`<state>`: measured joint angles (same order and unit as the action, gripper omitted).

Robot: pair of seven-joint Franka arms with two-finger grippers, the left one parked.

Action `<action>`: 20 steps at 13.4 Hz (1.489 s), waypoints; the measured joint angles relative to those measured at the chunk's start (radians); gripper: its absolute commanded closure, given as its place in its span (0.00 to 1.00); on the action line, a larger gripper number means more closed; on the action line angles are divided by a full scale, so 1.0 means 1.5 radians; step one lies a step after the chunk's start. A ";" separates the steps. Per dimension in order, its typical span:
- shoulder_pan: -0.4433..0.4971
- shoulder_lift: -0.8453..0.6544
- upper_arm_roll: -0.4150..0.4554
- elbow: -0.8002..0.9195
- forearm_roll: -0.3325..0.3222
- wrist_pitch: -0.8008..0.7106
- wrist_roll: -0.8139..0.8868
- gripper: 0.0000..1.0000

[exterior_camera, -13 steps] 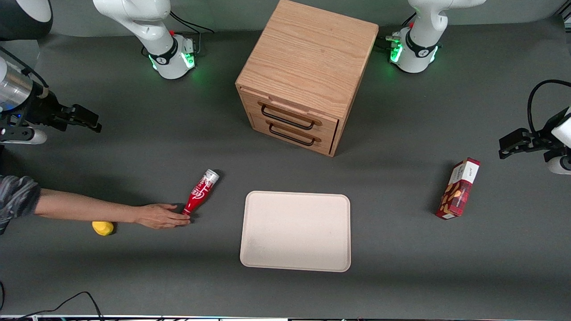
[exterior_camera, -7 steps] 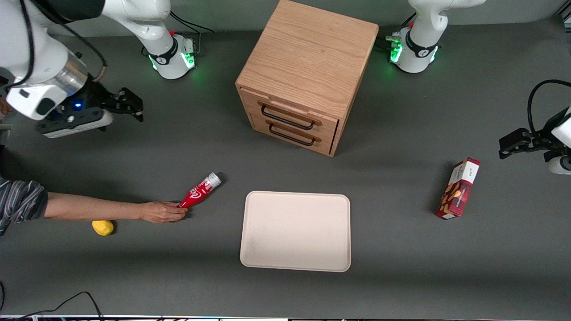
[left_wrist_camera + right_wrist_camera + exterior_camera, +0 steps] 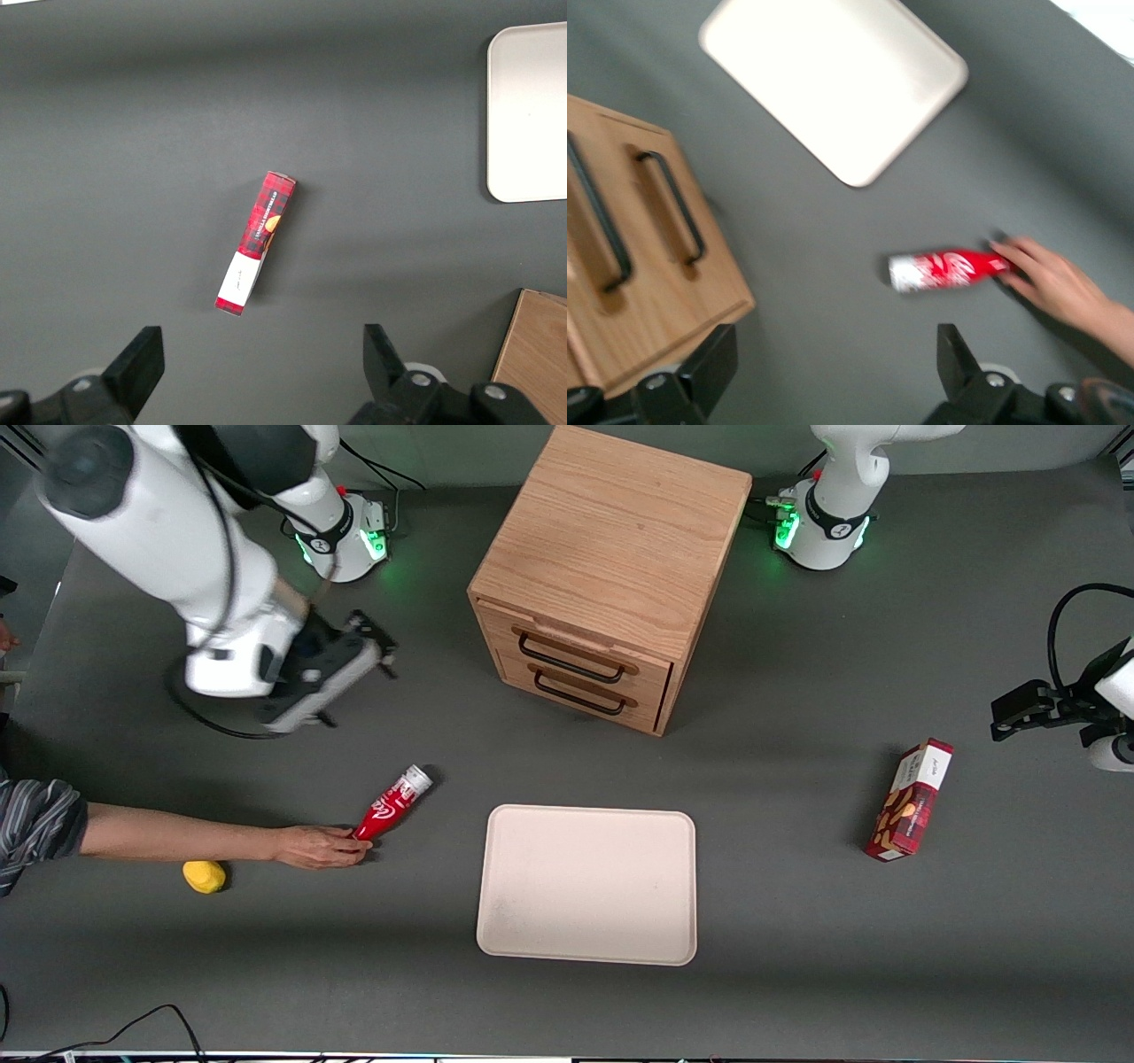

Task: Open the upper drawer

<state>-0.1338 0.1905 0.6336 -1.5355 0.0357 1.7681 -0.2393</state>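
Note:
The upper drawer [image 3: 580, 648] is the topmost of two light oak drawers in the wooden cabinet [image 3: 616, 540], and it sits shut with its thin black handle [image 3: 567, 666] across the front. In the right wrist view that handle [image 3: 601, 226] shows beside the lower drawer's handle [image 3: 675, 211]. My gripper [image 3: 373, 641] hangs open above the table, to the side of the cabinet's front toward the working arm's end, apart from it. Nothing is between its fingers [image 3: 833, 359].
A person's hand [image 3: 316, 847] holds the neck end of a red bottle [image 3: 394, 804] lying on the table, nearer the front camera than my gripper. A yellow fruit [image 3: 204, 877] lies beside the forearm. A white tray [image 3: 586, 884] lies in front of the cabinet. A red snack box [image 3: 912, 799] lies toward the parked arm's end.
My gripper has swung in from the working arm's end of the table toward the cabinet. The person's hand has turned the red bottle a little.

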 measured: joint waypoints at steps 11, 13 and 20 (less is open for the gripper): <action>0.148 0.226 0.047 0.113 -0.030 0.055 -0.102 0.00; 0.160 0.237 0.050 0.090 -0.036 0.080 -0.088 0.00; 0.188 0.256 0.058 0.043 -0.064 0.119 -0.064 0.00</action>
<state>0.1477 0.5749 0.7214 -1.4702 -0.0606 1.9471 -0.3352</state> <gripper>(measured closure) 0.000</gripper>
